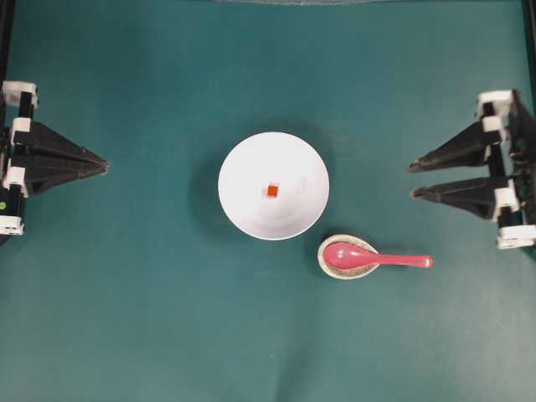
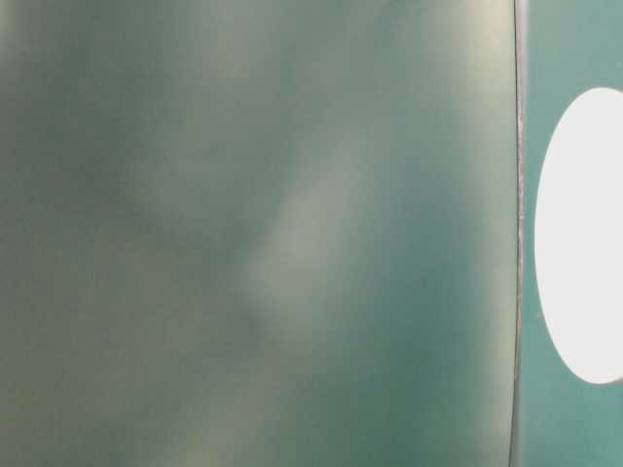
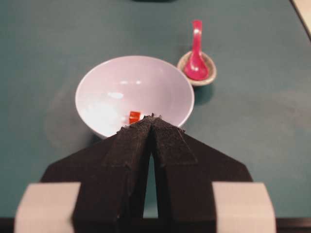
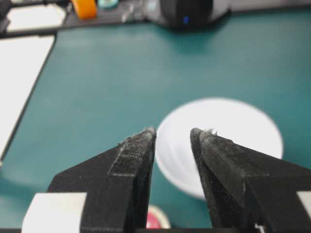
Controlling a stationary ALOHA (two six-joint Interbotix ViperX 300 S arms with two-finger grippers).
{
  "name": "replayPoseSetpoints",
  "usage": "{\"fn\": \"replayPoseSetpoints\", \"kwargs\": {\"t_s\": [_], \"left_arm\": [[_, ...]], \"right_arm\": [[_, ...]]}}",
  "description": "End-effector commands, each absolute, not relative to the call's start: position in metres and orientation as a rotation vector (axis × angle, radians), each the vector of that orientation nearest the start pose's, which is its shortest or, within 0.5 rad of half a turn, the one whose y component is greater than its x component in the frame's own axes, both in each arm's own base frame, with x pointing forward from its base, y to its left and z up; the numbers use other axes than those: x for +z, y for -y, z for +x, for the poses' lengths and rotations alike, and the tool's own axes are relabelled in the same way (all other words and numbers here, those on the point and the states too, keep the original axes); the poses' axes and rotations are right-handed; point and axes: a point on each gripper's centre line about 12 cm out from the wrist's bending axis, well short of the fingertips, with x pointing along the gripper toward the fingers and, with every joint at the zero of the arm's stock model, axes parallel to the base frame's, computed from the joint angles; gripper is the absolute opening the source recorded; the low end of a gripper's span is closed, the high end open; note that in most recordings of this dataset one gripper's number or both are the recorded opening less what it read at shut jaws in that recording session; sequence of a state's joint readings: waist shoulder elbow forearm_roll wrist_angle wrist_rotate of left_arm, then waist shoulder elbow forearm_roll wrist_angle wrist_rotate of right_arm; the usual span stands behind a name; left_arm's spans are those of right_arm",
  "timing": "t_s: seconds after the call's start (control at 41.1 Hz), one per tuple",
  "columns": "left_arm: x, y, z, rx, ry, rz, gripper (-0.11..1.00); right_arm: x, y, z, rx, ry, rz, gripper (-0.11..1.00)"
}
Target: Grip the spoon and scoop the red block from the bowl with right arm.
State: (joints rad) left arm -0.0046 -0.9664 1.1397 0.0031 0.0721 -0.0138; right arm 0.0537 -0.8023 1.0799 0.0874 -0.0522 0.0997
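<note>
The white bowl [image 1: 274,186] stands mid-table with the tiny red block [image 1: 272,191] at its bottom; the left wrist view shows the bowl [image 3: 134,92] and block [image 3: 134,116] too. The pink spoon [image 1: 373,257] lies with its scoop in a small speckled dish [image 1: 347,256] and its handle pointing right. My right gripper [image 1: 412,179] is moving at the right edge, open and empty, well away from the spoon; in its own view the right gripper [image 4: 173,131] frames the bowl [image 4: 221,143]. My left gripper [image 1: 105,165] sits at the left edge, shut with nothing in it.
Green mat covers the table [image 1: 126,318]. In the right wrist view, a white sheet [image 4: 19,82] lies at the left and dark equipment [image 4: 187,12] stands at the far edge. The table-level view is blurred, showing only green and the bowl's white side [image 2: 584,233].
</note>
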Motion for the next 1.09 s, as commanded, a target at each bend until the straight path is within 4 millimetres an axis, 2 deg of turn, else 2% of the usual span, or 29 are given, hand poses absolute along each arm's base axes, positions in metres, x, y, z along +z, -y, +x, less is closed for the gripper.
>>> {"fn": "replayPoseSetpoints", "kwargs": {"t_s": [0.0, 0.292, 0.462, 0.802, 1.07], "left_arm": [[0.276, 0.001, 0.201, -0.005, -0.221, -0.01, 0.0], [0.276, 0.001, 0.201, -0.005, -0.221, -0.01, 0.0], [0.276, 0.001, 0.2, -0.005, -0.222, -0.01, 0.0], [0.271, 0.001, 0.199, -0.004, -0.261, -0.01, 0.0], [0.27, 0.001, 0.199, -0.004, -0.268, -0.01, 0.0]], "right_arm": [[0.265, -0.012, 0.234, 0.019, -0.247, 0.224, 0.43], [0.226, -0.014, 0.247, -0.004, -0.42, 0.261, 0.45], [0.206, -0.018, 0.249, 0.0, -0.451, 0.255, 0.45], [0.175, -0.037, 0.233, 0.037, -0.351, 0.33, 0.44], [0.146, -0.054, 0.224, 0.028, -0.377, 0.39, 0.44]]}}
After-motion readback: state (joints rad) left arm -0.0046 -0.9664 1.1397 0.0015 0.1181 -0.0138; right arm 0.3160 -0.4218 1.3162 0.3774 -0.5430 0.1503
